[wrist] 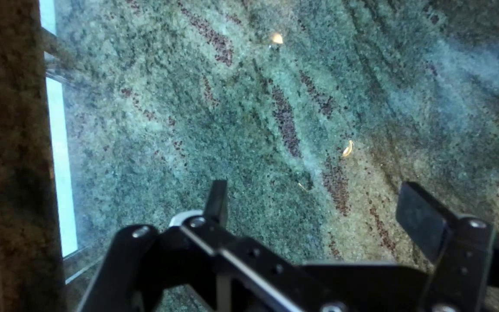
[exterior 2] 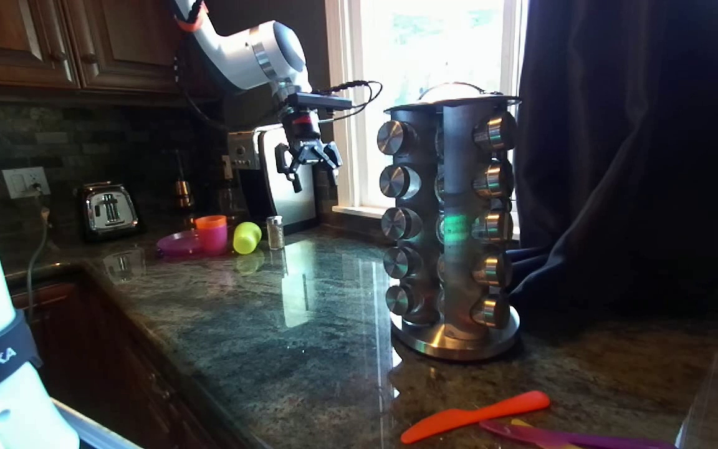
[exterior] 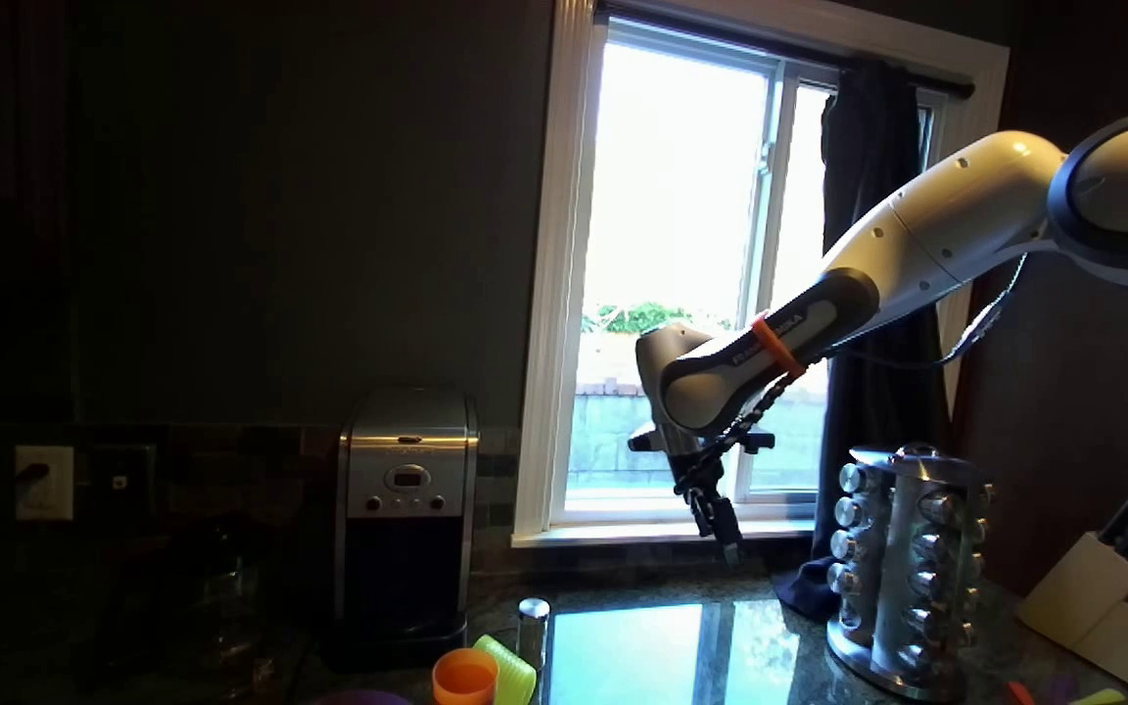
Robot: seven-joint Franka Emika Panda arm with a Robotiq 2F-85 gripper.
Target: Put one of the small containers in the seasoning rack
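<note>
Opening in an exterior view: looking at the small container (exterior 2: 276,236), slim and cylindrical, glassy in the body, greyish and speckled inside, topped with a shiny silvery cap (exterior 2: 275,220). Standing on the countertop (exterior 2: 240,312), just beside the sideways green cup (exterior 2: 247,238) and well apart from the seasoning rack (exterior 2: 460,193). Sitting below the gripper (exterior 2: 316,179), slightly to picture left, clear of the plainly spread fingers (exterior 2: 297,183). Bolt upright, too: cap end pointing up, long axis vertical.

Over in an exterior view, with the silver-and-black appliance (exterior: 407,470) to picture left: looking darker along the body here, bright and pale on the cap, and partly tucked behind the green cup. Well below the gripper and off to picture left of it. Upright in this view as well, cap on top. Impossible to judge the finger gap from this angle.

Down to the wrist view: seeing the pads (wrist: 420,221) wide apart, with countertop stretching out beyond and between.
</note>
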